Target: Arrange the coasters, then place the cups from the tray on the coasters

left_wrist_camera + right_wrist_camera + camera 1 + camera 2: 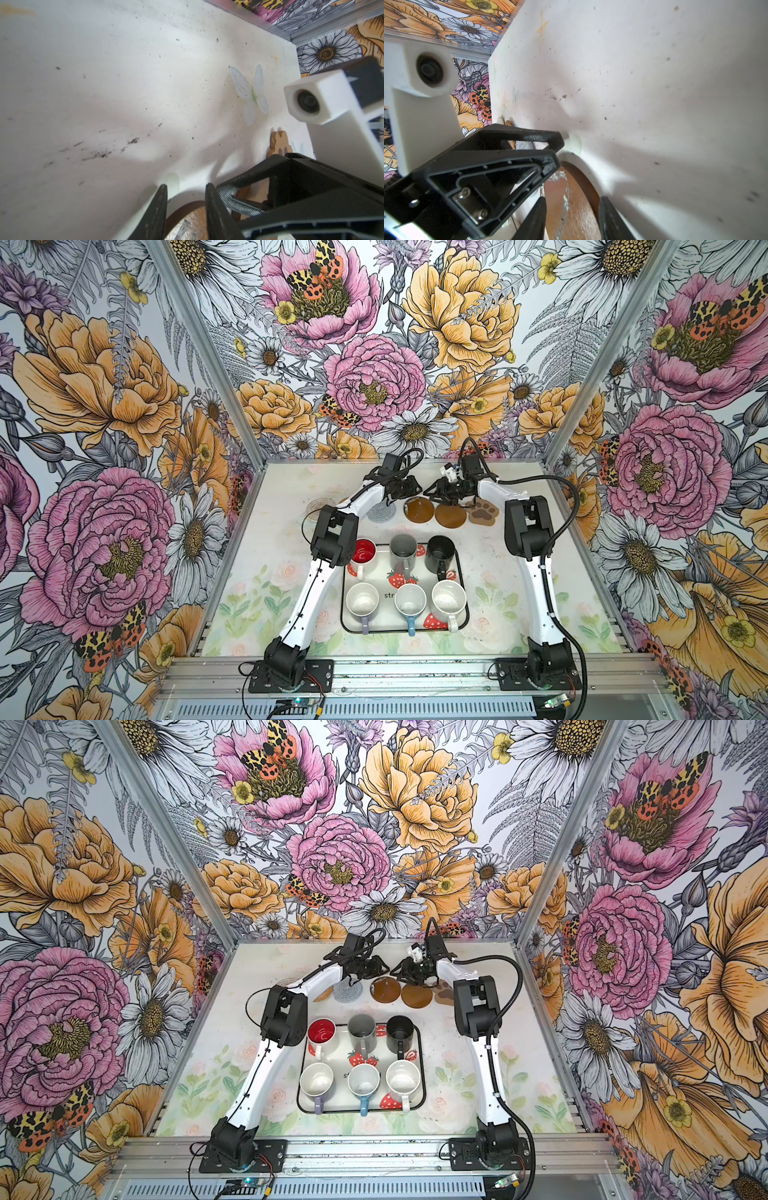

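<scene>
Coasters lie in a row at the back of the table: clear beaded, grey woven, two brown discs and a tan paw. The tan woven coaster peeks out beside the left arm. My left gripper and right gripper face each other, tips almost meeting, just above the brown discs. Both are open: a brown disc shows flat between the left gripper's jaws and also between the right gripper's. All cups stand on the tray, among them red-inside, grey and black.
The tray's front row holds lilac, light blue and speckled white cups, handles toward the front. The back wall runs close behind the grippers. Both arms' elbows flank the tray.
</scene>
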Robot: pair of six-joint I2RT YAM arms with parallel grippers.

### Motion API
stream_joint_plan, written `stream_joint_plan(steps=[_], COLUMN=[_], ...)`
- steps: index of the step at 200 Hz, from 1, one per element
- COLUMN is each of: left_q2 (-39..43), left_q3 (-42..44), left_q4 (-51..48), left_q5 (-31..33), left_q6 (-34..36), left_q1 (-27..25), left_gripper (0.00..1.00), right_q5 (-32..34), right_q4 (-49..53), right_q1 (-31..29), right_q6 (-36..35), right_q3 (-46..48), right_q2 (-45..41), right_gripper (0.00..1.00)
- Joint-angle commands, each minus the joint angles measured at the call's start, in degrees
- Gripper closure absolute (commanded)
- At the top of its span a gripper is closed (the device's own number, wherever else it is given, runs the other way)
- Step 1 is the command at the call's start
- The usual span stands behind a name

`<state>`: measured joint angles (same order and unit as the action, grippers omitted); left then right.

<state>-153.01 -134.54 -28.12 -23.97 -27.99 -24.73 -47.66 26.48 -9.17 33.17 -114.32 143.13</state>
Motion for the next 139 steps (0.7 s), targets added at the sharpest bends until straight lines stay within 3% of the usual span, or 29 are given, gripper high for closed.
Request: stream_joint_plan(steps=[1,40,88,139], left_q2=[6.8,14.7,27.4,41.1], left_q3=[-1.3,2.6,15.0,28.8], left_q4=[0.3,0.3,0.3,0.3], left_q5=[2.9,4.9,5.6,12.1], left_q6=[1.9,5.0,7.9,11.2], left_q1=[1.9,2.2,1.5,-1.2], left_gripper=[0.67,0.67,0.67,0.66], right_q5=[0.7,3.4,12.6,18.4], right_q4=[0.1,0.2,0.0,0.1], right_q1=[1.2,4.2,9.9,13.2], right_q6=[0.0,-1.8,-4.9,-7.1], right_q3=[-2.6,4.7,18.5,30.7], right_q2=[-7.1,-15.1,-26.7,-33.5], right_gripper=[0.56,0.56,0.56,0.55])
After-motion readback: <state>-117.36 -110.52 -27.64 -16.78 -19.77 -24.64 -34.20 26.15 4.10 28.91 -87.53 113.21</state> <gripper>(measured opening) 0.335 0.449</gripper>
